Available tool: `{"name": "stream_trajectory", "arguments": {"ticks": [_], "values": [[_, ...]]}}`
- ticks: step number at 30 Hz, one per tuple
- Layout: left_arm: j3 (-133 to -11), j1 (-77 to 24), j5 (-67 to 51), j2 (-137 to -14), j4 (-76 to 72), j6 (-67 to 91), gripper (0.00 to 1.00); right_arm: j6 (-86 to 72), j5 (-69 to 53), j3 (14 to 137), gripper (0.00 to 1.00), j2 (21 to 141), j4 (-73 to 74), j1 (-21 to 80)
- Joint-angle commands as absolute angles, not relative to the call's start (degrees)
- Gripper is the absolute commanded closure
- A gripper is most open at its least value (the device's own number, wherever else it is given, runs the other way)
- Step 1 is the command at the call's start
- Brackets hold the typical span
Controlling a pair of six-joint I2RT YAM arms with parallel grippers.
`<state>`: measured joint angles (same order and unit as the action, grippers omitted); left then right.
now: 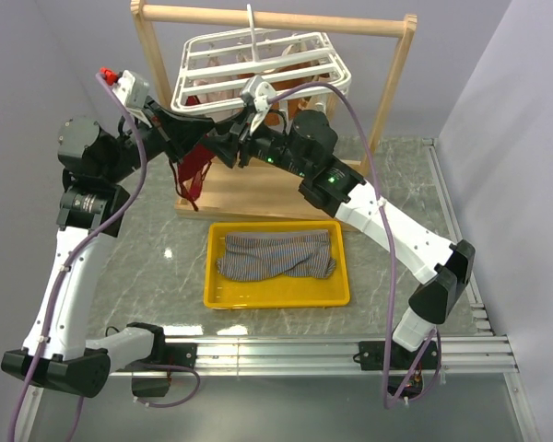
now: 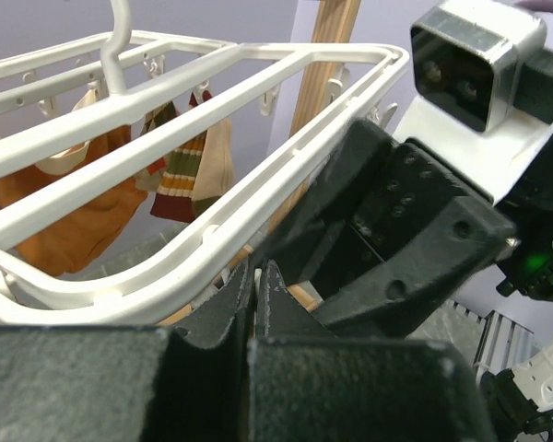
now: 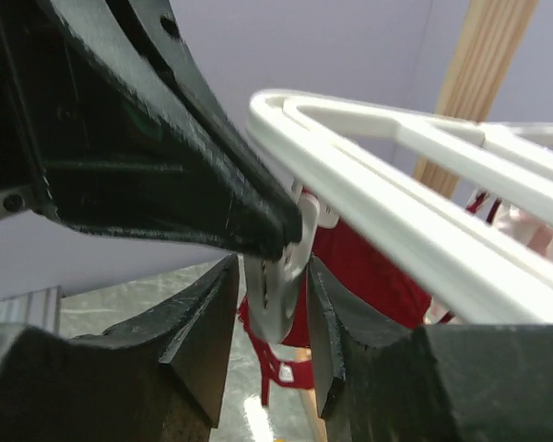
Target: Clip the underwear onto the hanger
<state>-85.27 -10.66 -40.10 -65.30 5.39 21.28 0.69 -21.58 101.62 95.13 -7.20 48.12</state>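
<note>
The grey striped underwear (image 1: 276, 256) lies crumpled in the yellow tray (image 1: 346, 276); no gripper touches it. The white hanger (image 1: 212, 64) hangs from the wooden frame. Both grippers meet at its near left corner. My left gripper (image 1: 219, 138) is shut, its tips (image 2: 255, 274) just under the hanger's rim (image 2: 258, 193). What sits between them is hidden. My right gripper (image 3: 272, 267) stands open with its fingers on either side of a white clip (image 3: 278, 290) dangling from the rim (image 3: 396, 193). A left finger (image 3: 166, 166) rests at the clip's top.
Dark red underwear (image 1: 195, 173) hangs below the near left corner, right behind the clip (image 3: 369, 276). Orange-brown garments (image 2: 83, 221) and a striped cloth (image 2: 180, 175) hang under the hanger. The wooden frame stand (image 1: 276, 20) surrounds it. The right arm's wrist (image 2: 396, 239) crowds the left gripper.
</note>
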Motion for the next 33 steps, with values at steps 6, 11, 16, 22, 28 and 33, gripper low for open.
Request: {"name": "stream_trajectory", "arguments": {"ticks": [6, 11, 16, 22, 28, 33], "values": [[-88.5, -11.1, -38.8, -64.7, 5.8, 23.9, 0.82, 2.8, -20.0, 103.9, 0.84, 95.4, -6.9, 48.6], [-88.6, -10.9, -35.9, -62.1, 7.1, 26.2, 0.48, 2.5, -20.6, 103.6, 1.00, 95.4, -7.3, 48.6], [-90.3, -10.5, -30.1, -60.3, 13.9, 27.9, 0.41, 1.8, -20.7, 103.0, 1.00, 95.0, -8.0, 48.6], [-89.6, -10.5, -29.6, -61.4, 18.2, 27.8, 0.42, 1.1, -21.9, 103.1, 1.00, 94.9, -8.1, 48.5], [-88.5, -10.5, -30.9, -62.4, 15.8, 29.0, 0.44, 0.9, -22.4, 103.4, 1.00, 95.3, -8.2, 48.6], [-87.9, -10.5, -31.5, -63.5, 13.1, 30.8, 0.48, 0.8, -22.6, 103.3, 1.00, 95.4, -8.1, 48.7]]}}
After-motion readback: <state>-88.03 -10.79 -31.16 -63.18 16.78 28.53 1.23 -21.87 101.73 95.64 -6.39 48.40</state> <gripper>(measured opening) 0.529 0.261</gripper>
